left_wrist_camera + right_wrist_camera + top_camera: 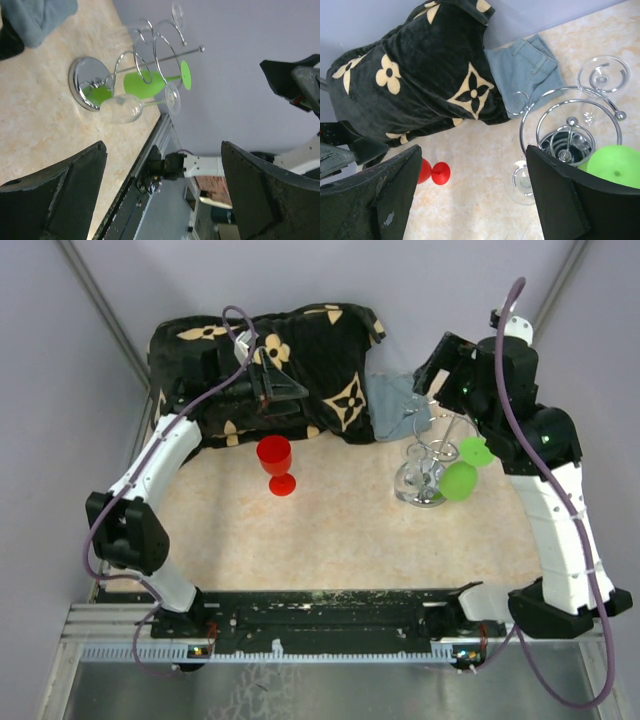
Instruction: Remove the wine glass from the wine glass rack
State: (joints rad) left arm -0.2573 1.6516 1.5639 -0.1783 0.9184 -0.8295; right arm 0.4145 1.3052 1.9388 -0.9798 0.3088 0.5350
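Note:
The silver wire wine glass rack (424, 472) stands at the right of the table. A green wine glass (461, 479) and clear wine glasses (412, 480) hang upside down from its loop arms. In the left wrist view the rack (89, 80) lies far off with the green glass (145, 84) and a clear glass (122, 108) on it. In the right wrist view the rack (568, 126), the green glass (615, 165) and a clear glass (603, 74) lie below and to the right. My right gripper (437, 373) (470, 200) is open and empty above and behind the rack. My left gripper (278, 388) (162, 195) is open and empty over the blanket.
A red wine glass (276, 465) (433, 172) stands upright on the table left of centre. A black blanket with cream flowers (320, 360) (420, 75) lies along the back. Folded blue denim (392, 405) (525, 67) lies behind the rack. Grey walls enclose the table.

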